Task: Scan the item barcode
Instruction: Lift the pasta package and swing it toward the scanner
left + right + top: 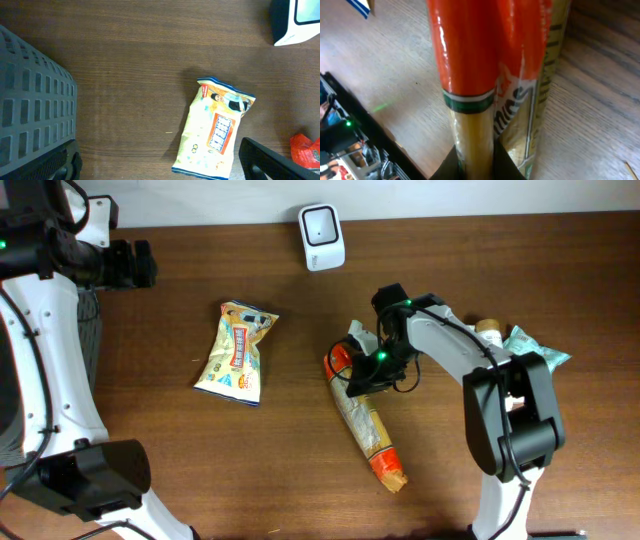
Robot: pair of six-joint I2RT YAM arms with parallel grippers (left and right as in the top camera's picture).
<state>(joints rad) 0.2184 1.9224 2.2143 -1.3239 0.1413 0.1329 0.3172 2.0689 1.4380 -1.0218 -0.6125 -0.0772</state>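
Note:
A long orange and tan snack packet [366,425] lies slanted on the table right of centre. My right gripper [364,376] is shut on its upper end. In the right wrist view the packet [485,75] fills the frame, and a fold of it is pinched between the dark fingers of the right gripper [474,162]. The white scanner [322,237] stands at the back edge and shows again as the scanner [297,20] at the top right of the left wrist view. My left gripper [135,265] hangs wide open at the far left, holding nothing. Its fingers [270,160] frame the yellow snack bag on the table.
A yellow snack bag [238,352] lies left of centre, and is the yellow bag [212,130] in the left wrist view. A grey slatted basket [30,100] sits at the left. More packets [525,350] and a bottle top [488,328] lie behind the right arm.

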